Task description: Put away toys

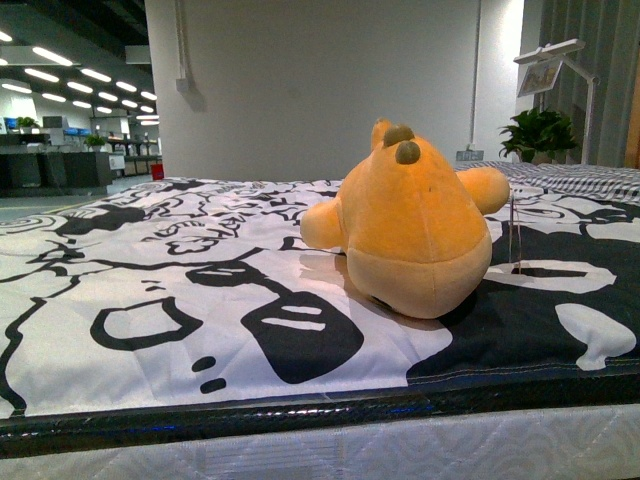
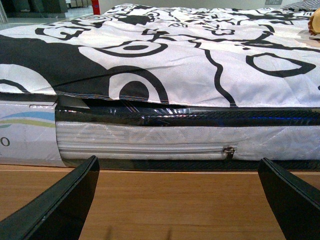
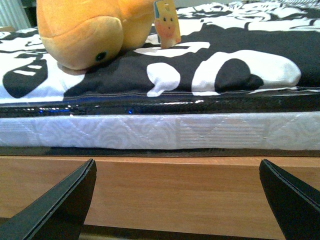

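Both arms sit low in front of the bed, and I see neither arm in the front view. The left gripper (image 2: 177,161) has its claws spread wide with nothing between them, and they face the mattress side (image 2: 150,142) over the wooden bed rail (image 2: 165,200). The right gripper (image 3: 177,162) is the same: wide open, holding nothing, level with the wooden rail (image 3: 175,187). The orange-yellow plush toy (image 1: 415,235) lies on the black-and-white patterned cover (image 1: 200,290), right of centre and close to the near edge. It has two brown-grey nubs on top and a stubby limb out to each side. In the right wrist view the plush (image 3: 85,30) is just behind the cover's edge and off toward one claw's side, with a small paper tag (image 3: 167,22) hanging beside it. In the left wrist view only a sliver of it (image 2: 315,22) shows, far over at the frame edge. At the near edge the cover's hem ends on a shiny black plastic-wrapped band (image 1: 300,410), with quilted white mattress (image 1: 400,450) below and the rail under that. The cover lifts slightly at one spot in the left wrist view, well to the left of a zip pull (image 2: 229,151). A wide stretch of open cover lies to the toy's left, and a narrower one to its right. Behind the bed are a white wall (image 1: 320,80), a potted plant (image 1: 540,132) and a white lamp (image 1: 560,55).
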Robot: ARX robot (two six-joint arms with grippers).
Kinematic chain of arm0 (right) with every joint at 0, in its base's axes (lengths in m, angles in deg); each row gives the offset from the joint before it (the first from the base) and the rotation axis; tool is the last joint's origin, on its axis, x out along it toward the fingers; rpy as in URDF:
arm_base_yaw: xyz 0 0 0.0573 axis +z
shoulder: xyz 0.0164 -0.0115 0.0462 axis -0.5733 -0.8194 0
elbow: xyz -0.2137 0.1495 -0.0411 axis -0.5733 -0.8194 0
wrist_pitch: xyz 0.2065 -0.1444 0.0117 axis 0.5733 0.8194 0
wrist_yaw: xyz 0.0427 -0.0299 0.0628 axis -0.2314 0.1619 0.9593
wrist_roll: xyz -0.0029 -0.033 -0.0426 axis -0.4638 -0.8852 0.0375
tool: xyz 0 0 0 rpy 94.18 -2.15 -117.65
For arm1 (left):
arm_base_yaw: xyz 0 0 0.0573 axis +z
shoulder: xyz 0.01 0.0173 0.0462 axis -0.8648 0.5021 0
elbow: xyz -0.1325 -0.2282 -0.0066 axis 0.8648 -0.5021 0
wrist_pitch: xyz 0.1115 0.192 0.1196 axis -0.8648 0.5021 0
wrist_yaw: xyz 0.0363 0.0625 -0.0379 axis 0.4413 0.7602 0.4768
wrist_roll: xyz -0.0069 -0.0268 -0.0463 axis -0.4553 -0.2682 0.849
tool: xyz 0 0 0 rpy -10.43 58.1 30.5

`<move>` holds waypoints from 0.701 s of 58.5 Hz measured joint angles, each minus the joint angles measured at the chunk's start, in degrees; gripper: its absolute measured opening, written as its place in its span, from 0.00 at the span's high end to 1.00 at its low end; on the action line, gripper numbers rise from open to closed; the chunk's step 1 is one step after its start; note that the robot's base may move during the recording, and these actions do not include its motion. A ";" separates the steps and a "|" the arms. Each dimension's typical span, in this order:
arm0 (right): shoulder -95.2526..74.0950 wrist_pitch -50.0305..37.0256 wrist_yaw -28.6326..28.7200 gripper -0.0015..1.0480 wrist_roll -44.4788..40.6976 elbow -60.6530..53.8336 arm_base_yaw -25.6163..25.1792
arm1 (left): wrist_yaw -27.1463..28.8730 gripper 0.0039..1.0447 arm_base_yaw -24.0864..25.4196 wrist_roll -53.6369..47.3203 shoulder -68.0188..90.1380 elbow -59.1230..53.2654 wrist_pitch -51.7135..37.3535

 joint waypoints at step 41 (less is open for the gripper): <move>-53.29 -26.18 -7.30 0.06 0.48 37.09 13.73 | 0.00 0.06 0.00 0.00 0.00 0.00 0.00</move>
